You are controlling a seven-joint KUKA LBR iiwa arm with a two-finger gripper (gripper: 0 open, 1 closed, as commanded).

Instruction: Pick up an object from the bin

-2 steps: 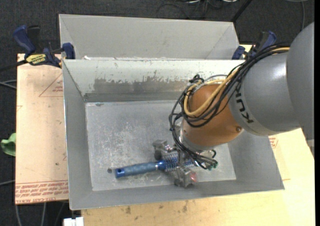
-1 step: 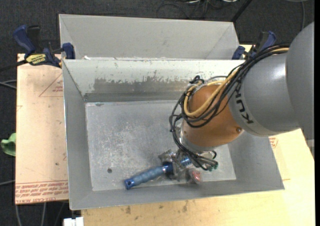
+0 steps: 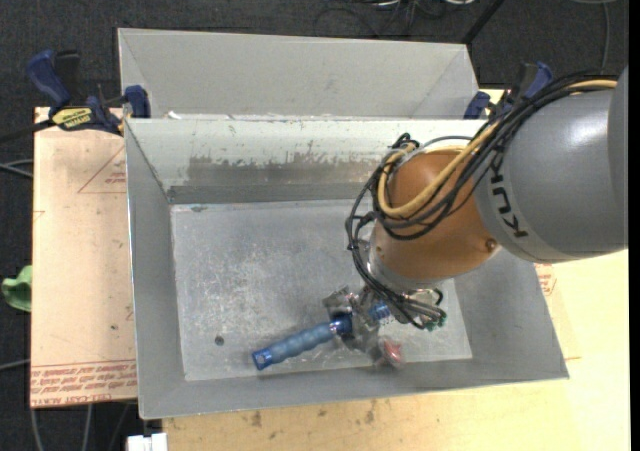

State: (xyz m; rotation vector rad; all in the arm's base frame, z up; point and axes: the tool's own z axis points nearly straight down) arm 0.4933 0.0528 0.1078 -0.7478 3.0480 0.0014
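Gripper point(image 3: 358, 321) beside blue rod point(image 3: 293, 345) near bin point(image 3: 300, 394) front edge.

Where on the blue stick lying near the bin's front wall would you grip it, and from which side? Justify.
Probably its bare middle, from straight above, closing across its narrow width. The blue stick lies flat and slantwise on the floor of the bin. One end sits by the claw among small clutter, and the front wall stands close, so a sideways approach looks cramped.
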